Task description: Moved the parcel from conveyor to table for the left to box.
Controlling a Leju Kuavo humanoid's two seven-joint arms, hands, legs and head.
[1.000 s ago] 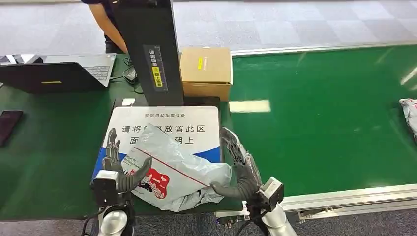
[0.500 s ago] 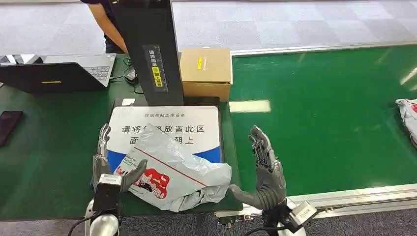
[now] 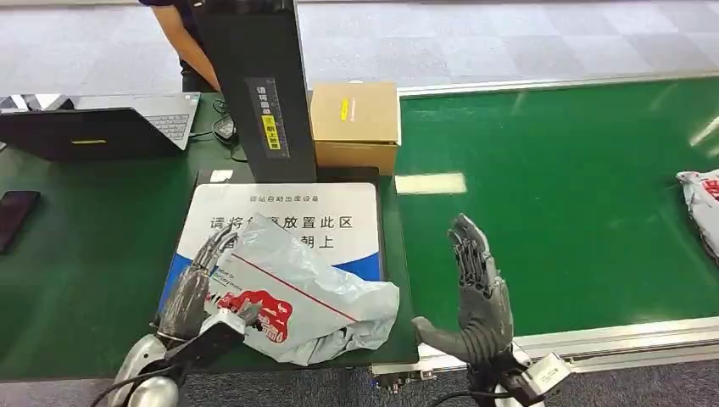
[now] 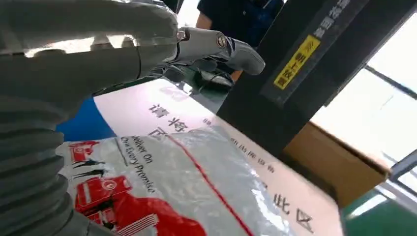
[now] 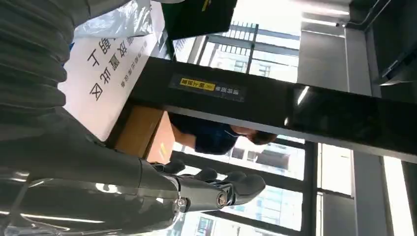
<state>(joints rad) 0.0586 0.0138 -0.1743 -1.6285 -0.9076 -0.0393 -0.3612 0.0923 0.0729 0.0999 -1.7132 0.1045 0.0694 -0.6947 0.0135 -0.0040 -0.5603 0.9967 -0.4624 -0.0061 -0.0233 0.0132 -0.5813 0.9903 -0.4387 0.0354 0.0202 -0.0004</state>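
Observation:
The parcel (image 3: 305, 292), a crumpled grey plastic mailer with red print, lies on the white and blue scanner mat (image 3: 339, 212) near the table's front edge. In the left wrist view the parcel (image 4: 172, 191) spreads under the palm. My left hand (image 3: 197, 284) leans over the parcel's left end, fingers stretched out and touching or nearly touching the bag. My right hand (image 3: 476, 297) stands upright and open to the right of the parcel, apart from it, above the green belt's near edge. My right hand (image 5: 147, 191) holds nothing.
A black scanner column (image 3: 254, 85) rises behind the mat, with a cardboard box (image 3: 354, 123) to its right. A laptop (image 3: 102, 127) and a phone (image 3: 17, 216) lie at the left. A person (image 3: 182, 42) stands behind. Another parcel (image 3: 702, 199) rides the green conveyor (image 3: 560, 195) at the far right.
My right hand has swung right, away from the parcel. My left hand has tilted inward over the bag's left end. The far parcel on the belt has crept left.

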